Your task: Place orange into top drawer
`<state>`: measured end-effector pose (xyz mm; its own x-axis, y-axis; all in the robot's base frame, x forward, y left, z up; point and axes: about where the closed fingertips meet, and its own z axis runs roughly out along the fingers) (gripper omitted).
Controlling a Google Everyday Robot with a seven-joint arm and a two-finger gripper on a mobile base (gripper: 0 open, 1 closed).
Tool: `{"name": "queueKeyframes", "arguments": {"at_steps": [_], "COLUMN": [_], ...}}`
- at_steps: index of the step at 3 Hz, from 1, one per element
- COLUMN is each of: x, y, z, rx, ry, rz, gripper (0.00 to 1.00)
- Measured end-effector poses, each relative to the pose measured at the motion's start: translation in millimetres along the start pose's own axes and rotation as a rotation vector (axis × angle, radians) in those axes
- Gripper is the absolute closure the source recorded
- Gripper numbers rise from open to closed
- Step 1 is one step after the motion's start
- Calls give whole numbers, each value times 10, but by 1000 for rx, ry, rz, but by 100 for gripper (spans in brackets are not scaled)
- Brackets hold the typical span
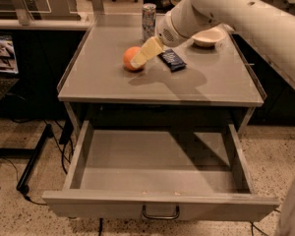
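The orange (130,58) sits on the grey table top (108,77), left of centre. My gripper (140,58) is at the end of the white arm that reaches in from the upper right. It is low over the table, not yet against the orange's right side, and its cream tip overlaps the fruit only in the view. The top drawer (160,200) is pulled fully out below the table top. Its floor is bare, and its curved metal handle (160,213) is at the centre of the front.
A drink can (148,16) stands at the back of the table. A cream bowl (209,37) is at the back right and a dark packet (172,60) lies just right of my gripper. Cables and a black stand leg (34,156) lie on the floor at left.
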<state>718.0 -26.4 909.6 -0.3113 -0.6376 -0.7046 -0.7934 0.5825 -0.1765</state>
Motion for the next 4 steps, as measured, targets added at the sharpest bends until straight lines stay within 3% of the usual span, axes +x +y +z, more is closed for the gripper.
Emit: {"name": "queueKeyframes", "arguments": {"at_steps": [1, 2, 4], "x": [-66, -123, -177], "y": [-104, -100, 38], "z": [142, 400, 782], "rx": [-9, -51, -104], "ry": [-24, -37, -39], "rz": [13, 52, 102], "gripper": [0, 0, 0]}}
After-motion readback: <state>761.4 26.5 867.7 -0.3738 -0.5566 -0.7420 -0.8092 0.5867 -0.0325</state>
